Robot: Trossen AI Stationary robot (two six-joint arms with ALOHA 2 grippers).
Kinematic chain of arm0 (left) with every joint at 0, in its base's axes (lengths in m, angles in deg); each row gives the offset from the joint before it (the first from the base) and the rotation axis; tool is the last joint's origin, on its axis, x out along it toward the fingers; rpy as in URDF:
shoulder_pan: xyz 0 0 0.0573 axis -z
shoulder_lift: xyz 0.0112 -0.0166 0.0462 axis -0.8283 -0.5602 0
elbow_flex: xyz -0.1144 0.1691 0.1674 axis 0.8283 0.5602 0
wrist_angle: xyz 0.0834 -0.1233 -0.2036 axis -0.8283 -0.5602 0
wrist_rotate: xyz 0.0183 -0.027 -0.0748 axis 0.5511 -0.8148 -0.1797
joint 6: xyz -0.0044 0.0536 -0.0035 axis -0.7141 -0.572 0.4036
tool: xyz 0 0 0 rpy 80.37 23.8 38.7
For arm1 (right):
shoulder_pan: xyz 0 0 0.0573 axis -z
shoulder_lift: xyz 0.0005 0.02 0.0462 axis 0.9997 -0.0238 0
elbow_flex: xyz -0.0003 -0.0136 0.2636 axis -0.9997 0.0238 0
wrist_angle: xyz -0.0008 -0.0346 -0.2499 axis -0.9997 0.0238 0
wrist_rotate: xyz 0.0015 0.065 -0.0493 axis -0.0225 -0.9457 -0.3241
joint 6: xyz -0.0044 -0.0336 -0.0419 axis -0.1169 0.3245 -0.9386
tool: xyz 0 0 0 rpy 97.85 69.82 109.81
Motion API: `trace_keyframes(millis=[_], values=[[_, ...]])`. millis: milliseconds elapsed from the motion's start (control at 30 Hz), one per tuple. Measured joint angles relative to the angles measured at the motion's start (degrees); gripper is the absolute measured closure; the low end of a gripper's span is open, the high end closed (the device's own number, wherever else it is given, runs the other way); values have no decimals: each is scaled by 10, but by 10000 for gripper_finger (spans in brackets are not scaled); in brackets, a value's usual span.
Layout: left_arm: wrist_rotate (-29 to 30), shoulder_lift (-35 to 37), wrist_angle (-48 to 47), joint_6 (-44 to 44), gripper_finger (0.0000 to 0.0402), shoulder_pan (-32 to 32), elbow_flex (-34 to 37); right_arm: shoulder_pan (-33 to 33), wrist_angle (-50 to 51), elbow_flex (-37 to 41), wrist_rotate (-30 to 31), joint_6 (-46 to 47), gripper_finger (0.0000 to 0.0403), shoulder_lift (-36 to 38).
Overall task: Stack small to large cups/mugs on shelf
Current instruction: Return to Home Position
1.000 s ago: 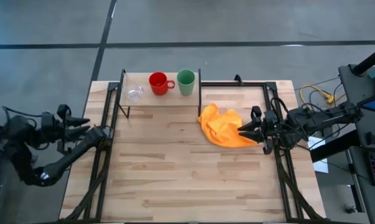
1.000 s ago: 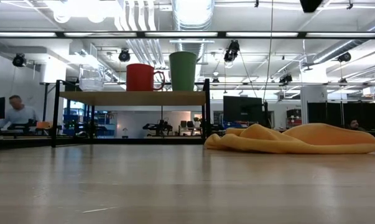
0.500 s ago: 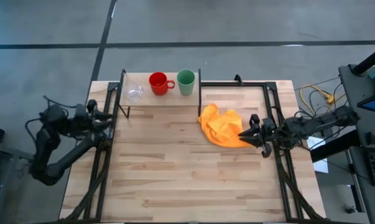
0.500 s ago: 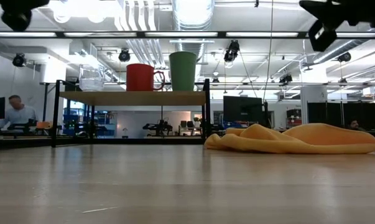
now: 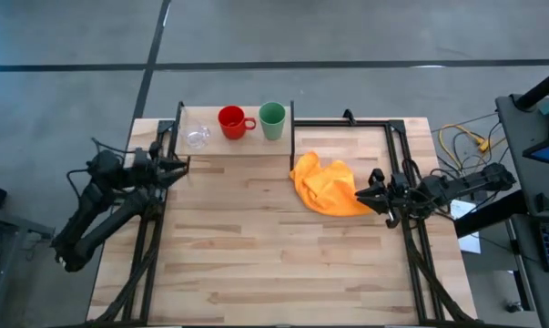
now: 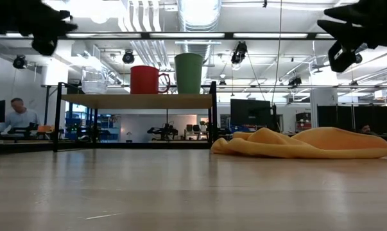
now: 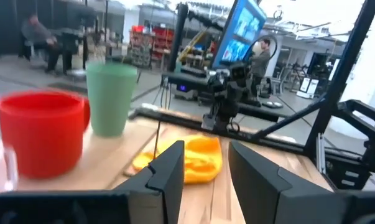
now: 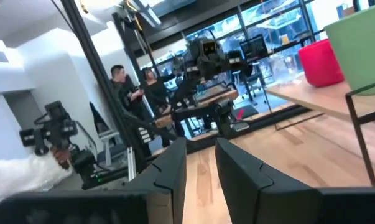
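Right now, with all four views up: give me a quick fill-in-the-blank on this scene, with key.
1. On the shelf, the red mug stands ____ the clear glass cup and the green cup.
2. The shelf carries ____ vessels in all.
3. Of the left hand and the right hand, the one nearer the orange cloth is the ____.
Missing words: between; three; right.
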Motion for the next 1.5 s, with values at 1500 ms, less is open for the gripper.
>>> trace_keyframes(millis=[1500], values=[[51,-12,291,104,290,0,248,0,135,25,150,-9,321,80]])
